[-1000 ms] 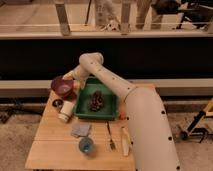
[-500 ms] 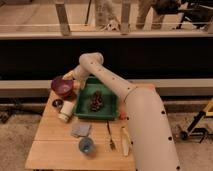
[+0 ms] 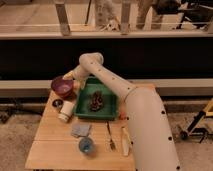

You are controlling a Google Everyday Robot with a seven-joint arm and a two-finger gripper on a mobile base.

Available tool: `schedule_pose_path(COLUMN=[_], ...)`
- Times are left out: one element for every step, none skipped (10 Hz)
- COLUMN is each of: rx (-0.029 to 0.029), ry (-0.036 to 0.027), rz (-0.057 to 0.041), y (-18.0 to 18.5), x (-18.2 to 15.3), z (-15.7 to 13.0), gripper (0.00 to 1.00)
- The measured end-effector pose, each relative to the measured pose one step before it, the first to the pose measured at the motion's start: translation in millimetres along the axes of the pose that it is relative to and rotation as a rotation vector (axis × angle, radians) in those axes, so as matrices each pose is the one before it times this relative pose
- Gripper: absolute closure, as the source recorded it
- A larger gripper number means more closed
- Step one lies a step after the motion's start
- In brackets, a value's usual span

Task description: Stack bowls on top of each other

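1. Purple bowl (image 3: 62, 86) sits at the table's (image 3: 50, 150) far left corner, and the gripper (image 3: 73, 80) is right beside its right rim, at the end of the white arm (image 3: 115, 85) that reaches across from the right.
2. Open is how the gripper reads; nothing appears held, though whether a finger already touches the rim cannot be made out.
3. Orange-red bowl: only a sliver of orange shows just by the gripper, between the purple bowl and the green tray (image 3: 97, 102); it is largely hidden by the wrist, so its exact seat is unclear.
4. Nearer the camera than the gripper stand a dark dish (image 3: 57, 103) and a white cup (image 3: 66, 111); further on lie a grey cloth (image 3: 80, 130), a blue cup (image 3: 86, 145), a fork (image 3: 110, 137) and a pale utensil (image 3: 125, 141).
5. Risk: the purple bowl is close to the table edge, so a sideways nudge from the fingers could push it off before they close.
6. Risk: a thin, smooth rim may slip from a two-finger pinch, tilting the bowl as it lifts.
7. Risk: the tray wall is just beside the gripper on the other side; a low carry could clip it, or knock the cup and dish.
8. Risk: a bowl released off-centre could settle tilted instead of nesting.
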Motion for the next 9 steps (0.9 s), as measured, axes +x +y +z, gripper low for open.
schedule_pose_path(rx=[0.00003, -0.00006, 0.00000, 0.00003, -0.00005, 0.00004, -0.00001, -0.00003, -0.00020], ry=[-0.00005, -0.00005, 0.00002, -0.00004, 0.00000, -0.00001, -0.00001, -0.00003, -0.00044], rz=[-0.00001, 0.00001, 0.00003, -0.00003, 0.00009, -0.00004, -0.00001, -0.00003, 0.00038], y=[-0.03, 0.05, -0.01, -0.02, 0.07, -0.03, 0.00, 0.01, 0.32], x=[-0.02, -0.01, 0.00, -0.02, 0.01, -0.01, -0.01, -0.01, -0.12], z=[-0.01, 0.01, 0.00, 0.03, 0.03, -0.02, 0.03, 0.00, 0.35], gripper=[0.20, 0.20, 0.20, 0.20, 0.20, 0.20, 0.20, 0.20, 0.20])
